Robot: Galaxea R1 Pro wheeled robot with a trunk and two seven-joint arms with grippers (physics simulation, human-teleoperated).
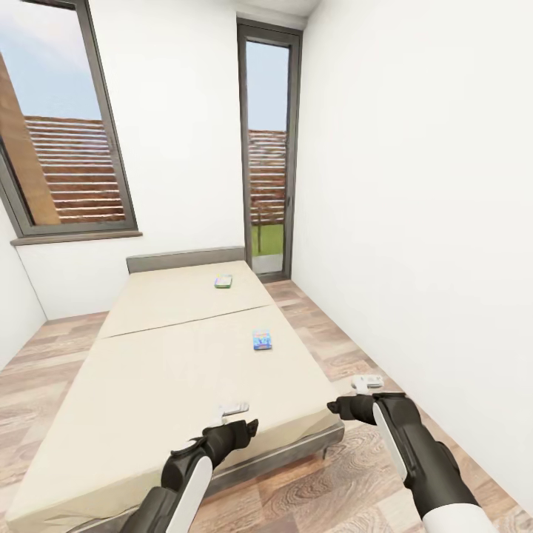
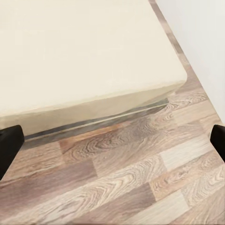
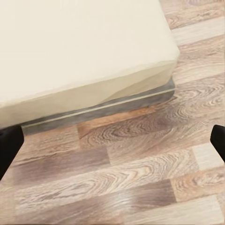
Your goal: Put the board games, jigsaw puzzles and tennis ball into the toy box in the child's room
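A narrow room with white walls point(image 1: 414, 185) is seen from the head camera, and its wood-plank floor point(image 1: 355, 474) runs around a big low bed point(image 1: 170, 370). Two dark-framed windows are set in the far end: a wide one point(image 1: 63, 141) at about ten o'clock and a tall slim one point(image 1: 268, 148) at twelve. The bed's plain beige mattress is crossed by one seam, and a low grey headboard point(image 1: 185, 259) is pressed to the far wall.

Two board games are lying on the mattress, well apart: a blue box point(image 1: 262, 340) just right of centre, and a green box point(image 1: 223, 281) up near the headboard, at about twelve o'clock.

Down at six o'clock, the left gripper point(image 1: 234, 409) is held over the foot of the bed and the right gripper point(image 1: 367, 383) over bare floor beside the bed's corner. In each wrist view the fingers point(image 2: 8, 145) point(image 3: 9, 146) are spread wide with nothing between them.
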